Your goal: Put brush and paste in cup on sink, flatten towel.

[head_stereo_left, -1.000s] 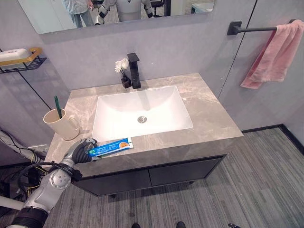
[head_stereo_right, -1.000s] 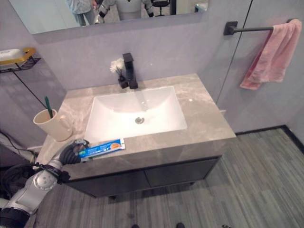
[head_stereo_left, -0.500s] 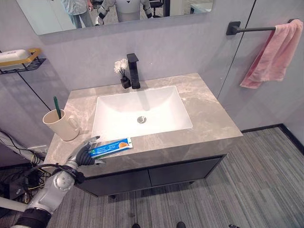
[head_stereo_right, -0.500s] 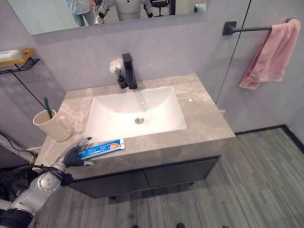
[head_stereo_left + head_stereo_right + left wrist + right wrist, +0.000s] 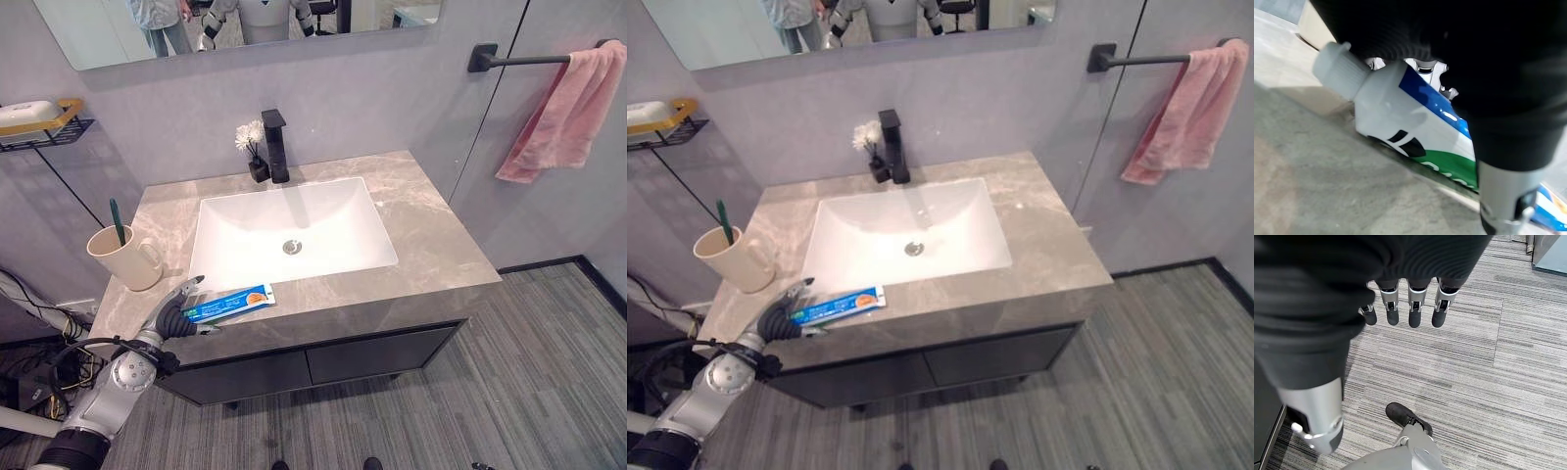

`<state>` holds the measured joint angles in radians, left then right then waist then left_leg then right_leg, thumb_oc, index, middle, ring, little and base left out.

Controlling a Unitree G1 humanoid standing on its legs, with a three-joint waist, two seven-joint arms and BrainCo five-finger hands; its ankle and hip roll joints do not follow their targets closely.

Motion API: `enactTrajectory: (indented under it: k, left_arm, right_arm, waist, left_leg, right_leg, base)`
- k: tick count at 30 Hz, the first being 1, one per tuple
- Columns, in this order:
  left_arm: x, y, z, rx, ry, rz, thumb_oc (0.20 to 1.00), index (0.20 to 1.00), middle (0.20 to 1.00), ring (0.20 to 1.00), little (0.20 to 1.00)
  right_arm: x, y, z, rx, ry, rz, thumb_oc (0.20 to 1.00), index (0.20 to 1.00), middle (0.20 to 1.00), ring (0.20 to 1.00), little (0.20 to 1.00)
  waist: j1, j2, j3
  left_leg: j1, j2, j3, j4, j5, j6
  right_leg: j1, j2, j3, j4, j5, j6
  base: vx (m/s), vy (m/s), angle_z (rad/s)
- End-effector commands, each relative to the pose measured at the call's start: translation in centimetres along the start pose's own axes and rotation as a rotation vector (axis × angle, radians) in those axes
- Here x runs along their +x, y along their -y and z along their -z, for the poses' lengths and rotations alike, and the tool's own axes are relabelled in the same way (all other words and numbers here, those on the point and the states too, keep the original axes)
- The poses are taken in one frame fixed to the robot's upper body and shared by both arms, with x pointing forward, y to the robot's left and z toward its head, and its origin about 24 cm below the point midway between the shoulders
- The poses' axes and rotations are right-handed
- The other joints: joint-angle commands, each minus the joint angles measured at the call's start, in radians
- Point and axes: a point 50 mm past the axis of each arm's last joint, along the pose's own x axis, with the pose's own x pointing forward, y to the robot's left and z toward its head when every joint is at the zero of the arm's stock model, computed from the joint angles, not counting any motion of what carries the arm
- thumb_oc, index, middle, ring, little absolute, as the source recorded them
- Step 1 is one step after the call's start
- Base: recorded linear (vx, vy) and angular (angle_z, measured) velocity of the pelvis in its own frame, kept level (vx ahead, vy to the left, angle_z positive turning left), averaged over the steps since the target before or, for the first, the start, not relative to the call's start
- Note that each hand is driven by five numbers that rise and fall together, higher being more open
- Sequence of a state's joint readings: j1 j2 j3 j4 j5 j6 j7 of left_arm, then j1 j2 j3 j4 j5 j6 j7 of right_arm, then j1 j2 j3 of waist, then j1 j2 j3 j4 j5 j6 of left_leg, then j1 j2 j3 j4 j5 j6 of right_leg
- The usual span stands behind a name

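Left hand (image 5: 172,315): at the front left edge of the bench (image 5: 431,235), fingers spread and loose, touching the capped end of the paste without gripping it.
Paste (image 5: 230,303): blue and white tube lying flat on the bench in front of the sink (image 5: 294,230), white cap (image 5: 1339,68) toward the left hand.
Cup (image 5: 124,258): beige, upright at the bench's left edge, well apart from the paste.
Brush (image 5: 117,220): green, standing in the cup.
Towel (image 5: 566,116): pink, bunched over the wall bar (image 5: 519,60) to the right.
Right hand (image 5: 1400,303): hangs above the floor (image 5: 1488,362), fingers straight, holding nothing.
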<state>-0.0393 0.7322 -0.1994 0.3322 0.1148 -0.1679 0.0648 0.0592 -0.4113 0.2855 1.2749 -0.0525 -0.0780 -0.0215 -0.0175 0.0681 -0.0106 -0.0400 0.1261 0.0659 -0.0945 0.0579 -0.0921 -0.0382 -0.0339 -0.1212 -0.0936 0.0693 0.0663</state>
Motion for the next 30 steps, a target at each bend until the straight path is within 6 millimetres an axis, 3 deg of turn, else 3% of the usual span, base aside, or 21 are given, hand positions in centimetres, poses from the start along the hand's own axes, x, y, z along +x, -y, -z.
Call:
enactTrajectory:
  k: [1,17,19,20,21,22,23,25,27,30]
  left_arm:
    - [0.4,0.8,0.5,-0.065,-0.048,0.036,1.0,1.0,1.0,1.0,1.0]
    - [0.1,1.3,0.9,-0.056,-0.072,0.038,1.0,1.0,1.0,1.0,1.0]
    - [0.1,1.3,0.9,-0.053,-0.072,0.042,0.871,0.871,0.871,0.871,0.871]
    - [0.1,1.4,0.9,-0.041,-0.074,0.044,0.62,0.62,0.62,0.62,0.62]
    - [0.2,1.3,0.9,-0.023,-0.069,0.046,0.529,0.529,0.529,0.529,0.529]
    - [0.2,1.3,0.9,-0.022,-0.069,0.046,0.504,0.504,0.504,0.504,0.504]
    - [0.3,1.2,0.7,0.007,-0.061,0.047,0.426,0.426,0.426,0.426,0.426]
    - [0.3,1.0,0.5,0.049,-0.05,0.052,0.432,0.432,0.432,0.432,0.432]
    - [0.4,0.6,-0.1,0.092,-0.018,0.05,0.263,0.263,0.263,0.263,0.263]
    - [0.5,0.5,-0.5,0.12,0.0,0.053,0.25,0.25,0.25,0.25,0.25]
  right_arm:
    - [0.2,0.7,-0.9,0.015,0.009,0.029,1.0,1.0,1.0,1.0,1.0]
    - [0.2,0.5,-0.8,0.018,0.004,0.025,1.0,1.0,1.0,1.0,1.0]
    - [0.2,0.5,-0.8,0.018,0.003,0.024,1.0,1.0,1.0,1.0,1.0]
    - [0.2,0.4,-0.7,0.016,0.002,0.023,1.0,1.0,1.0,1.0,1.0]
    - [0.2,0.4,-0.8,0.015,0.004,0.022,1.0,1.0,1.0,1.0,1.0]
    - [0.2,0.4,-0.8,0.015,0.004,0.022,1.0,1.0,1.0,1.0,1.0]
    - [0.2,0.3,-0.8,0.016,0.007,0.021,1.0,1.0,1.0,1.0,1.0]
    - [0.2,0.3,-0.9,0.018,0.01,0.021,1.0,1.0,1.0,1.0,1.0]
    - [0.2,0.4,-1.0,0.023,0.013,0.026,1.0,1.0,1.0,1.0,1.0]
    - [0.2,0.4,-0.9,0.027,0.009,0.028,1.0,1.0,1.0,1.0,1.0]
  waist:
    - [-0.041,-0.064,0.007]
    - [-0.037,-0.063,0.008]
    - [-0.037,-0.062,0.008]
    - [-0.037,-0.062,0.008]
    - [-0.037,-0.062,0.007]
    - [-0.037,-0.062,0.008]
    - [-0.037,-0.062,0.007]
    - [-0.036,-0.062,0.008]
    - [-0.034,-0.063,0.009]
    - [-0.033,-0.064,0.007]
  left_leg:
    - [0.025,0.008,0.015,0.007,-0.014,-0.025]
    - [0.02,0.009,0.01,0.007,-0.011,-0.026]
    - [0.021,0.009,0.009,0.007,-0.011,-0.026]
    - [0.022,0.01,0.01,0.007,-0.011,-0.026]
    - [0.023,0.011,0.01,0.007,-0.012,-0.026]
    - [0.023,0.011,0.01,0.007,-0.012,-0.026]
    - [0.025,0.011,0.009,0.007,-0.013,-0.026]
    - [0.027,0.011,0.009,0.007,-0.014,-0.027]
    - [0.031,0.012,0.01,0.007,-0.014,-0.027]
    - [0.035,0.013,0.01,0.007,-0.016,-0.028]
  right_leg:
    - [-0.025,-0.084,0.04,0.006,0.021,0.091]
    - [-0.025,-0.084,0.039,0.006,0.015,0.088]
    - [-0.023,-0.083,0.037,0.006,0.014,0.087]
    - [-0.021,-0.083,0.036,0.006,0.014,0.087]
    - [-0.021,-0.083,0.037,0.006,0.013,0.087]
    - [-0.021,-0.083,0.037,0.006,0.013,0.087]
    - [-0.02,-0.082,0.037,0.006,0.012,0.087]
    - [-0.017,-0.082,0.037,0.006,0.011,0.086]
    - [-0.015,-0.081,0.035,0.006,0.01,0.087]
    - [-0.008,-0.081,0.033,0.006,0.008,0.086]
  base:
    - [0.0,0.0,0.0]
    - [0.0,0.0,0.0]
    - [0.0,0.0,0.0]
    - [0.0,0.0,0.0]
    - [0.0,0.0,0.0]
    - [0.0,0.0,0.0]
    - [0.0,0.0,0.0]
    - [0.0,0.0,0.0]
    - [0.0,0.0,0.0]
    - [0.0,0.0,0.0]
